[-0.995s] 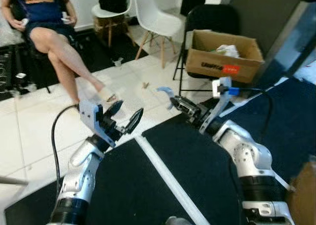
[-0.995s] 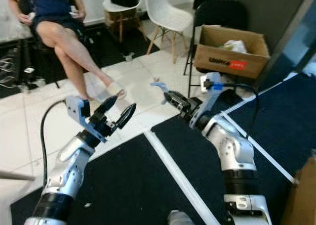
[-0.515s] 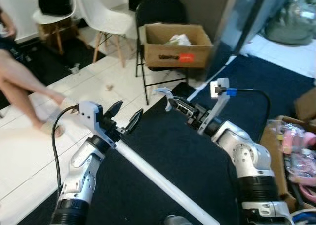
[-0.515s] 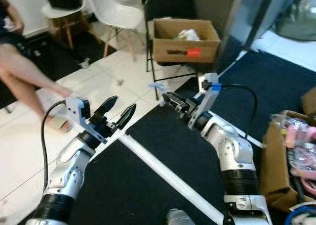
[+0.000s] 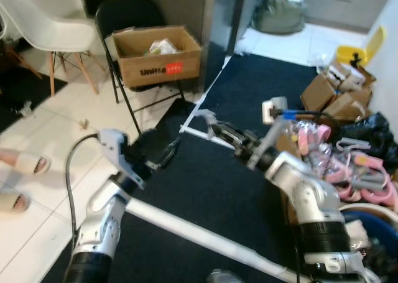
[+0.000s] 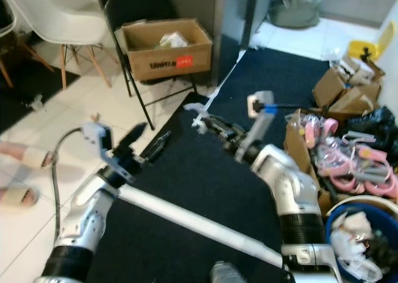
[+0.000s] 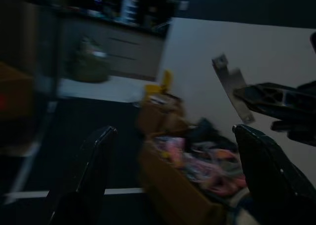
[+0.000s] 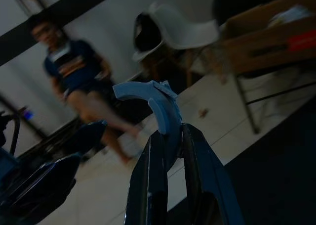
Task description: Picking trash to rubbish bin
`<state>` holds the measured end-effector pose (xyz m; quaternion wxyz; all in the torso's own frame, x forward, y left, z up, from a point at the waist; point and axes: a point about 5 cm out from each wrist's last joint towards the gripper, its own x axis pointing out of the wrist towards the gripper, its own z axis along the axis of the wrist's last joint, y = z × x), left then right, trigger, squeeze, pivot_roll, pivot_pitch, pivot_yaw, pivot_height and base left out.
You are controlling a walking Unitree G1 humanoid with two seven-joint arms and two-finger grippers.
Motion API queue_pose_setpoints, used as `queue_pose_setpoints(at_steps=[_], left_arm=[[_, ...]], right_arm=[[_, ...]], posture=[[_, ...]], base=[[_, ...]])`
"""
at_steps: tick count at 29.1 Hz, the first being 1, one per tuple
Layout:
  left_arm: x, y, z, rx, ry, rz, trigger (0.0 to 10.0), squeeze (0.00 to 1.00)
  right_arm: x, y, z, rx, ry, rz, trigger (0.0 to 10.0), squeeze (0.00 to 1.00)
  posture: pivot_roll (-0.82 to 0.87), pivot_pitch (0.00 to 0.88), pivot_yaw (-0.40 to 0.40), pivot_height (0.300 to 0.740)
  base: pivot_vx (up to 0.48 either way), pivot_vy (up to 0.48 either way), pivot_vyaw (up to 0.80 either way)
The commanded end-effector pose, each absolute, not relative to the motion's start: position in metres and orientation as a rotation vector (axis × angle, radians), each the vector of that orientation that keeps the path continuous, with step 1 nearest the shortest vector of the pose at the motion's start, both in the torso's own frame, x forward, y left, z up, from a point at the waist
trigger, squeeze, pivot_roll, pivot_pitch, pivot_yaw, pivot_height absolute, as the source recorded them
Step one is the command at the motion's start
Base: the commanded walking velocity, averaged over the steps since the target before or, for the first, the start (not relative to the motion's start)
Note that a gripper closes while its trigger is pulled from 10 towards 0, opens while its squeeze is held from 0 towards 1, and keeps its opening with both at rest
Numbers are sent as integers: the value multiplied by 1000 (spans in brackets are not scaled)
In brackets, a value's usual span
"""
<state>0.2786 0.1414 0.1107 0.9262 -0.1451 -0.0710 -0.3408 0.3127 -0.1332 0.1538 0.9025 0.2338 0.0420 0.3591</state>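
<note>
Item: pale blue scrap, a thin curved strip of what looks like plastic, pinched at its lower end between the black fingers of your right gripper, which is closed on it and held out over the dark carpet. Handling, as judged: very light, semi-stiff, not fragile; you hold it by one end with the hooked part standing free above the fingertips, so a narrow grip may let it pivot or slip if jolted. Left gripper: fingers spread apart, carrying nothing, raised beside the right. Surroundings: a white strip crossing the carpet; glossy white floor tiles; a cardboard box with rubbish inside, resting on a black folding chair; a blue tub of crumpled waste at your right; boxes of pink items beyond it.
</note>
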Motion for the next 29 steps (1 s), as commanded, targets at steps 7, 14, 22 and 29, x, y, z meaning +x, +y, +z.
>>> queue_pose_setpoints(at_steps=[7,14,22,29], left_arm=[[272,140,109,-365,-103,-772,10000,0],[272,140,108,-369,-100,-772,10000,0],[272,140,110,-380,-101,-777,10000,0],[271,141,111,-378,-111,-774,10000,0]], right_arm=[[312,-130,152,489,94,751,10000,0],[312,-130,151,489,95,751,10000,0],[312,-130,152,493,86,748,10000,0],[312,-131,154,492,68,748,10000,0]], posture=[[14,0,-8,740],[15,0,-8,740],[15,0,-8,740],[13,0,-7,740]], base=[[0,0,-775],[0,0,-775],[0,0,-552],[0,0,0]])
